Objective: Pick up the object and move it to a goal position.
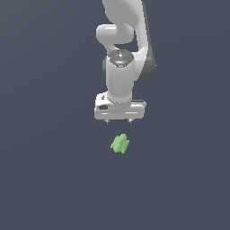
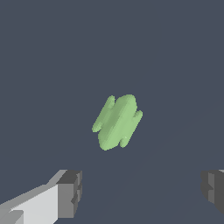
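Observation:
The object [image 1: 120, 143] is a small light-green lumpy ridged block lying on the dark grey floor, a little nearer the camera than the arm in the exterior view. It also shows in the wrist view [image 2: 117, 121], tilted, in the middle of the picture. My white gripper [image 1: 119, 121] hangs above the floor, just behind and above the object, not touching it. Its jaws stand wide apart and hold nothing. In the wrist view the gripper [image 2: 142, 192] shows two dark fingertips [image 2: 71, 192], with the object beyond the gap between them.
A plain dark grey floor [image 1: 45, 179] fills both views. The white arm [image 1: 123, 54] rises above the gripper toward the top of the exterior view. No goal marker shows.

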Controlling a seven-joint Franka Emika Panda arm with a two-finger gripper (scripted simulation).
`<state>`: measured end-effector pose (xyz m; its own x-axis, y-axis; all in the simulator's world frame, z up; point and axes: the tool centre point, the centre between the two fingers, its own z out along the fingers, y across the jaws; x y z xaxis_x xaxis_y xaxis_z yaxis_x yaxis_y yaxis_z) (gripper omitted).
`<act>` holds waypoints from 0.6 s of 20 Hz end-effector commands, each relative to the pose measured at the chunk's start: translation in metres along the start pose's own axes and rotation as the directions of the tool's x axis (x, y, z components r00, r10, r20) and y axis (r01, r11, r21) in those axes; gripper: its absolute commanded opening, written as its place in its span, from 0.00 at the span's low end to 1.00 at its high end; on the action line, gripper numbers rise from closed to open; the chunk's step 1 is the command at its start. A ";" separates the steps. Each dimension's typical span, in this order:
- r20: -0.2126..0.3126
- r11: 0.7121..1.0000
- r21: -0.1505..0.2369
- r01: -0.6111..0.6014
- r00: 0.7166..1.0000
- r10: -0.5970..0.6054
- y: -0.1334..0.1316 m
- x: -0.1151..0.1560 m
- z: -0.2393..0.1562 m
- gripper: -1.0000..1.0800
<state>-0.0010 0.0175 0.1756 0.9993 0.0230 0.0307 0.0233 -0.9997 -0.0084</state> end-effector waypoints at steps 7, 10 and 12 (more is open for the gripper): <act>0.017 0.999 0.007 -0.040 0.999 0.040 0.014 -0.001 0.003 0.96; 0.024 0.999 0.011 -0.052 0.998 0.052 0.020 -0.002 0.003 0.96; 0.024 0.999 0.011 -0.050 0.998 0.050 0.021 -0.003 0.003 0.96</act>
<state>-0.0028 -0.0027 0.1726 0.9996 -0.0265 0.0073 -0.0264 -0.9995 -0.0200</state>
